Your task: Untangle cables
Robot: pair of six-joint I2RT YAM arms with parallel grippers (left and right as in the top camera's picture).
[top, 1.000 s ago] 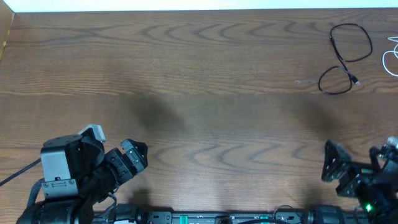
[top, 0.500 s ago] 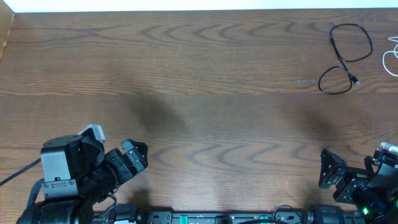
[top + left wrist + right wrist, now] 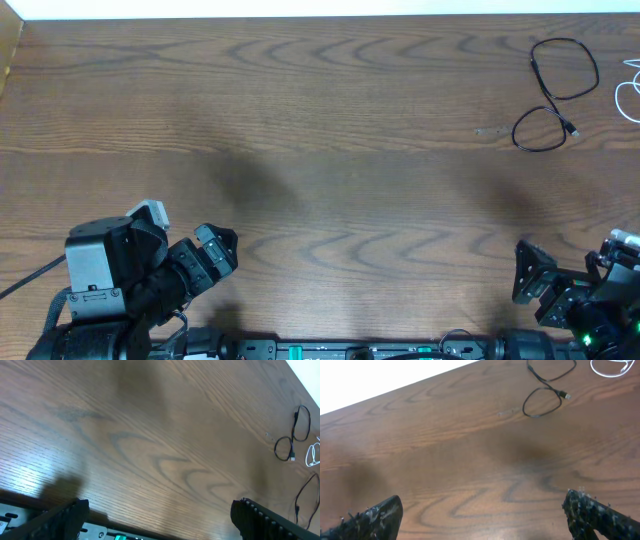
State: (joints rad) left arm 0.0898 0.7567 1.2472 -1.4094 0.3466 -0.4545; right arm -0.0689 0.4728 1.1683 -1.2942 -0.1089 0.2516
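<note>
The black cable (image 3: 549, 95) lies in two loose loops at the far right of the table, its small plug end pointing right. The white cable (image 3: 618, 97) lies apart from it at the right edge, partly cut off by the frame. Both also show in the left wrist view, black (image 3: 293, 455) and white (image 3: 312, 454), and in the right wrist view, black (image 3: 564, 395) and white (image 3: 607, 375). My left gripper (image 3: 213, 245) (image 3: 160, 520) is open and empty at the front left. My right gripper (image 3: 530, 275) (image 3: 485, 520) is open and empty at the front right, far from both cables.
The wooden table (image 3: 330, 150) has a white strip along its far edge and a raised wooden side at the far left corner (image 3: 10, 50). Another black cable lies on the table at the right in the left wrist view.
My right gripper drew back slightly toward the table's front edge, then stopped. The left arm and both cables have not moved.
</note>
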